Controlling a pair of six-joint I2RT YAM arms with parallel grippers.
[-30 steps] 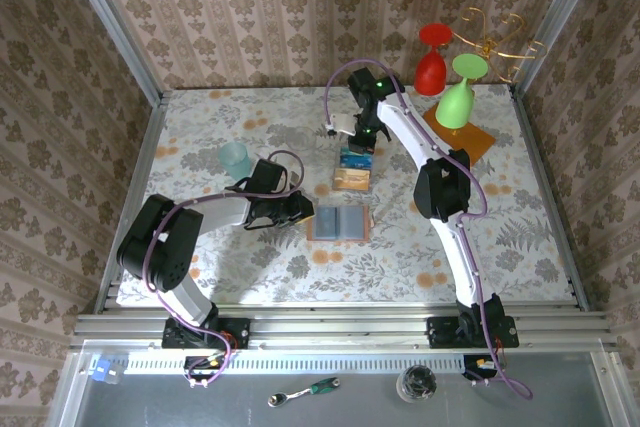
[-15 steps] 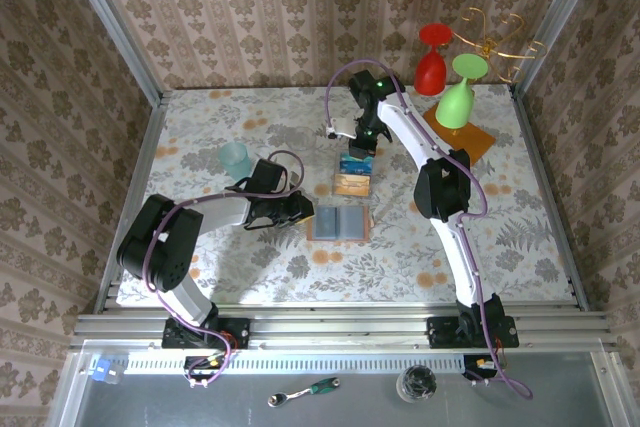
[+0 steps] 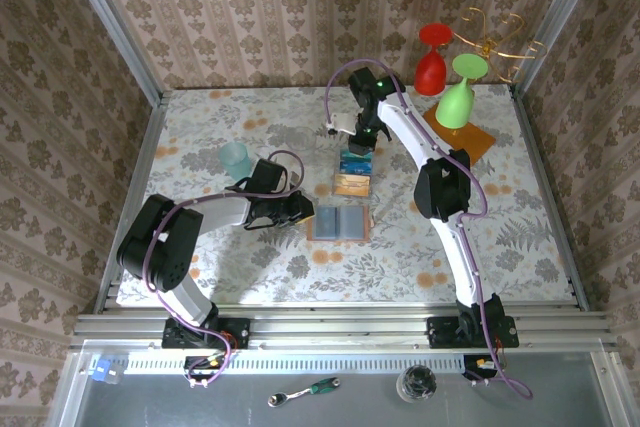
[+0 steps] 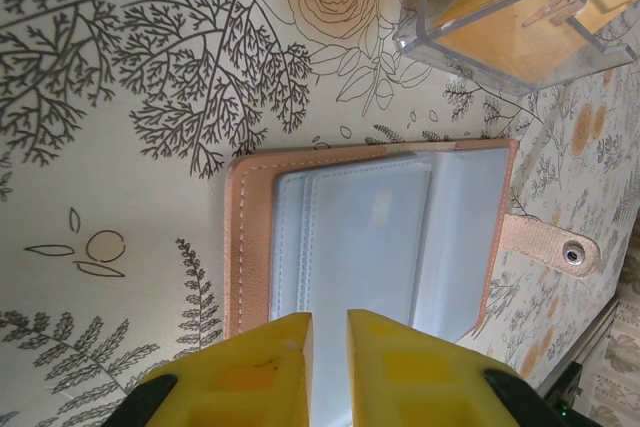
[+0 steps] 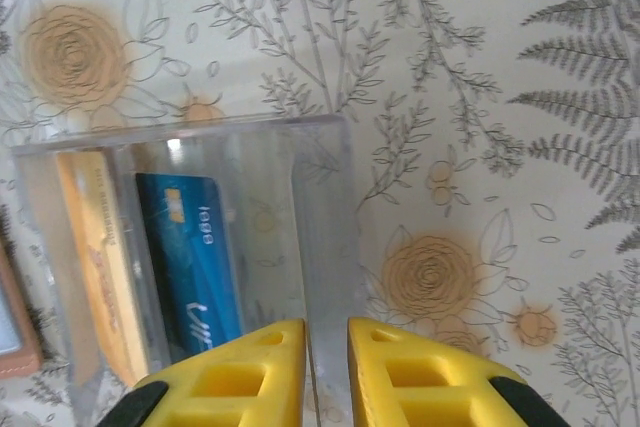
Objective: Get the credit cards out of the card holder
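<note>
The card holder (image 3: pixel 340 223) lies open and flat on the floral table, its grey-blue pockets (image 4: pixel 370 237) inside a tan rim. My left gripper (image 3: pixel 303 210) is at its left edge. Its yellow tips (image 4: pixel 328 347) are slightly open, with a small gap between them, over the left pocket panel. The blue-teal card (image 5: pixel 195 257) and the orange-tan card (image 5: pixel 95 257) lie side by side in a clear plastic box (image 5: pixel 320 217) behind the holder. My right gripper (image 3: pixel 360 142) hovers over the box's far end, and its tips (image 5: pixel 327 367) are slightly open above the box wall.
A pale teal cup (image 3: pixel 235 159) stands left of the left wrist. At the back right, an orange slab (image 3: pixel 475 139) carries a green goblet (image 3: pixel 458 95), and a red goblet (image 3: pixel 432 62) stands just behind the slab by a gold rack (image 3: pixel 497 37). The holder's snap tab (image 4: pixel 548 247) sticks out on the right.
My right gripper has drawn back slightly toward the far side, off the blue card. The left arm, the holder and the box have stayed put.
</note>
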